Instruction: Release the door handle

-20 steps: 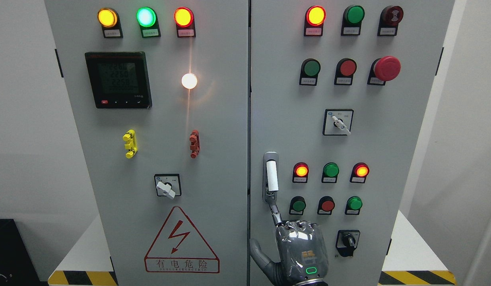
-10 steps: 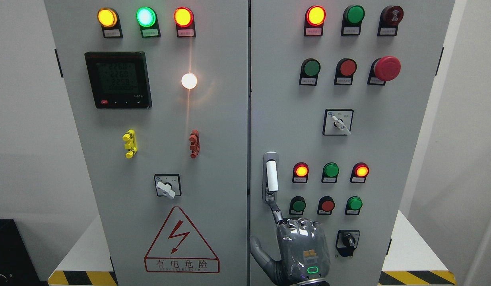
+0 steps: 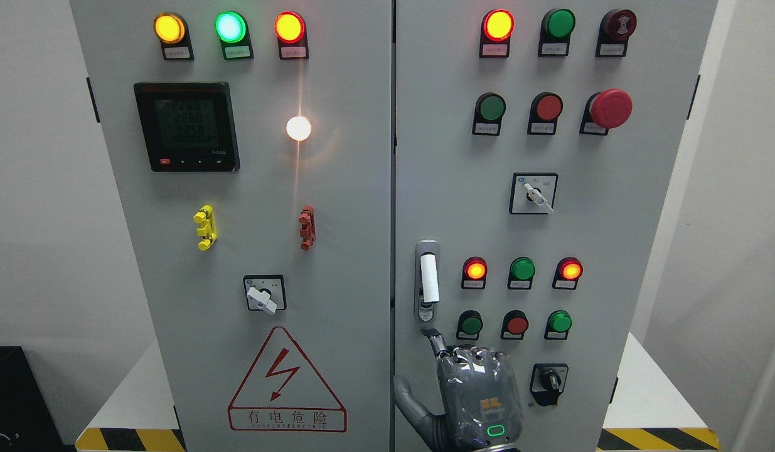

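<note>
Robot hand (image 3: 472, 395) just below door handle (image 3: 428, 279)

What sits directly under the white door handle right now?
Below the door handle is its metal lock plate, then the hand's raised fingertip, just clear. Any keyhole detail is too small to tell.

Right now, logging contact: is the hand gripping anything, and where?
Nothing is held. The right hand points one finger just below the door handle, apart from it.

Bare panel lies left of the door handle (image 3: 428, 280); indicator buttons (image 3: 518, 295) crowd its right side.
</note>
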